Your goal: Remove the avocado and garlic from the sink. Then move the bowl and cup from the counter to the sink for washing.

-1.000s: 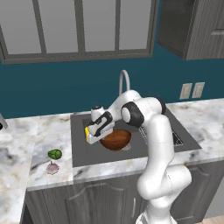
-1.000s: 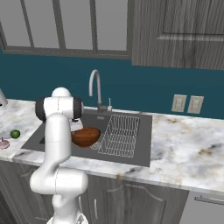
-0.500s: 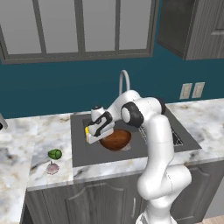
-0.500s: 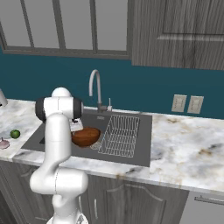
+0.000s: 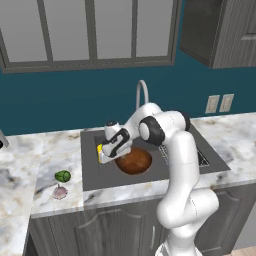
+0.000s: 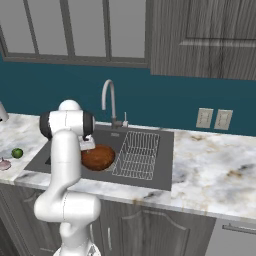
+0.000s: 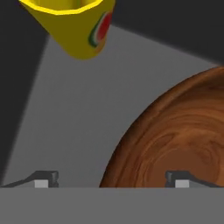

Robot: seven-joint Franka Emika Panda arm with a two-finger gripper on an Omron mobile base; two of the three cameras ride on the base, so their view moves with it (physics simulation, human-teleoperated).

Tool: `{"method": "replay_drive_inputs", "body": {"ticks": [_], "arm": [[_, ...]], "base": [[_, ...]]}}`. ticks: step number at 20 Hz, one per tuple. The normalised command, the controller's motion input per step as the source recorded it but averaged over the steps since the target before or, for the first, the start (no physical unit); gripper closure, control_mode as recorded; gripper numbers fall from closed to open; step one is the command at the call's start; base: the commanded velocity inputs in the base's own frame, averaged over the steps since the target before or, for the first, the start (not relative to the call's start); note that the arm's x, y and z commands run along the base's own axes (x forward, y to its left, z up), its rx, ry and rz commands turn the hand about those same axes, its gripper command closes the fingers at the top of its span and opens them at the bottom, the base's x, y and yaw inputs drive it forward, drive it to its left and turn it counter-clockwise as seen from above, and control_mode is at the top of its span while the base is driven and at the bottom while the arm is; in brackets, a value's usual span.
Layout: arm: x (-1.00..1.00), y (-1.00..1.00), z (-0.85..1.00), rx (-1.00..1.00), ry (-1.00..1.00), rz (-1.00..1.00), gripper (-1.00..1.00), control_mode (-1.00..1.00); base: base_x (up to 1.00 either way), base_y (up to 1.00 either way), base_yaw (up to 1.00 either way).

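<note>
The claw (image 5: 106,154) is seen spread wide over the left part of the sink, its two dark fingertips (image 7: 46,177) set far apart at the bottom of the hand view with nothing pinched between them. Just beyond it, the small bright-yellow cup (image 7: 76,26) with a red and green mark on its side is seen apart from the fingertips; whether it is standing on the basin floor cannot be told. Beside it, the wide reddish-brown wooden bowl (image 5: 134,161) is set inside the dark-grey rectangular sink (image 5: 150,176). On the marble tabletop (image 5: 30,165) left of the basin, the glossy dark-green avocado (image 5: 62,176) is laid just behind the pale pinkish garlic bulb (image 5: 59,192). A curved steel faucet (image 6: 109,100) is mounted before a teal wall (image 6: 165,107), and a wire rack (image 6: 137,155) is fitted on the basin's right.
</note>
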Motion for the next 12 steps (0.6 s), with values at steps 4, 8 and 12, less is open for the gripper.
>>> {"method": "replay_drive_inputs", "body": {"ticks": [4, 8, 12], "arm": [[0.02, 0.00, 0.00, 0.00, -0.02, -0.05, -1.00, -1.00], [0.01, 0.00, 0.03, 0.00, -0.02, -0.05, -1.00, -1.00], [-0.03, 0.00, 0.16, 0.00, -0.02, -0.07, -1.00, -1.00]], "base": [[0.00, 0.00, 0.00], [0.00, 0.00, 0.00], [0.00, 0.00, 0.00]]}}
